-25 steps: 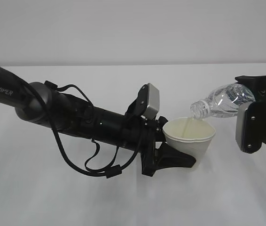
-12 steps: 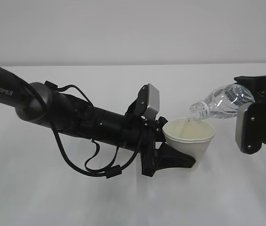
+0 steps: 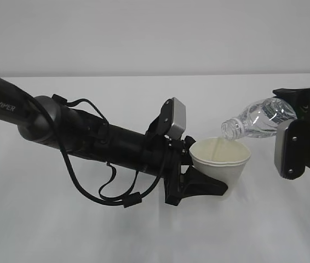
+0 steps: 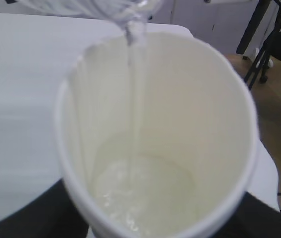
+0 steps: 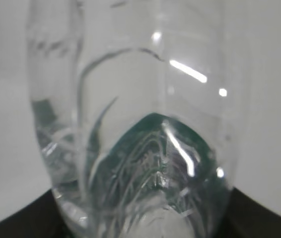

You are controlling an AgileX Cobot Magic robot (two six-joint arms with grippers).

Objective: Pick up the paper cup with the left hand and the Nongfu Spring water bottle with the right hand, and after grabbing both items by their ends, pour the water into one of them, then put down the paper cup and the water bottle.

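Mid-pour over a white tabletop (image 3: 45, 230): my left hand (image 3: 199, 183) is clamped around the lower body of the paper cup (image 3: 220, 164), holding it upright just off the surface, while my right hand (image 3: 300, 137) is clenched on the base end of the Nongfu Spring water bottle (image 3: 259, 120), with its dark green label showing at the jaws in the right wrist view

The bottle lies nearly level, its long axis running from my right hand on the right toward the cup on the left, neck tipped slightly down and its open mouth sitting just above the cup's far-right rim; a thin stream of the water (image 4: 134, 99) falls from the mouth into the cup's cream interior, where a shallow pool covers the bottom in the left wrist view

The coming move turns on that mouth-over-rim relation: the cup sits down and to the left of the bottle's neck, so as I judge it, ending the pour means swinging the neck back up about my right grip before the two hands part, left toward its side of the table, right toward the other

The bottle looks mostly drained, though how much remains near its base I cannot tell, since my own gripper hides that end
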